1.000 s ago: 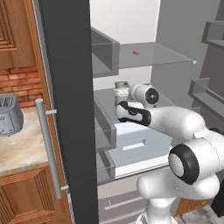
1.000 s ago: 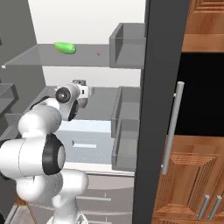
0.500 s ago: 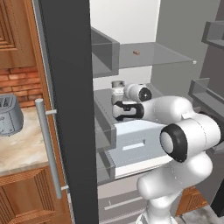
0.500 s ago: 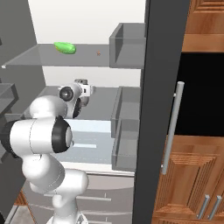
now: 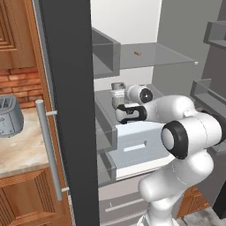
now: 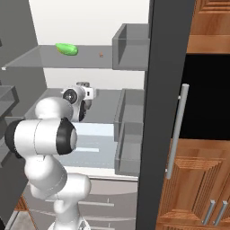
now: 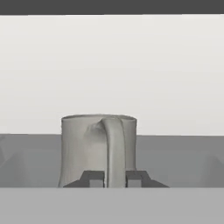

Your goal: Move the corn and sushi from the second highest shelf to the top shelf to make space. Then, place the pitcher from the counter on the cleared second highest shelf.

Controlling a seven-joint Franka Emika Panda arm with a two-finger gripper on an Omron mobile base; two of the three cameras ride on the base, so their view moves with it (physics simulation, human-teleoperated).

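The grey metal pitcher (image 7: pixel 85 148) stands upright just ahead of my gripper (image 7: pixel 114 177), which is shut on its curved handle. In the left base view the pitcher (image 5: pixel 117 89) is inside the fridge over the second highest shelf (image 5: pixel 102 102), with my gripper (image 5: pixel 125 94) on its right side. Whether its base touches that shelf I cannot tell. On the top shelf (image 6: pixel 36 58) lies the green corn (image 6: pixel 66 48), and the tiny reddish-brown sushi (image 6: pixel 100 55) sits to its right. The sushi (image 5: pixel 137 53) also shows on the top shelf (image 5: pixel 172 55).
The open fridge door's dark edge (image 5: pixel 70 110) stands left of the arm. A toaster (image 5: pixel 9 117) sits on the counter (image 5: pixel 26 152). Grey bins (image 6: pixel 131 45) line the fridge's right wall, and a white drawer (image 5: pixel 137 143) lies below the arm. Wooden cabinets (image 6: pixel 197 179) are at the right.
The hand with the pitcher has stayed almost in place over the second highest shelf. The arm's elbow has risen higher.
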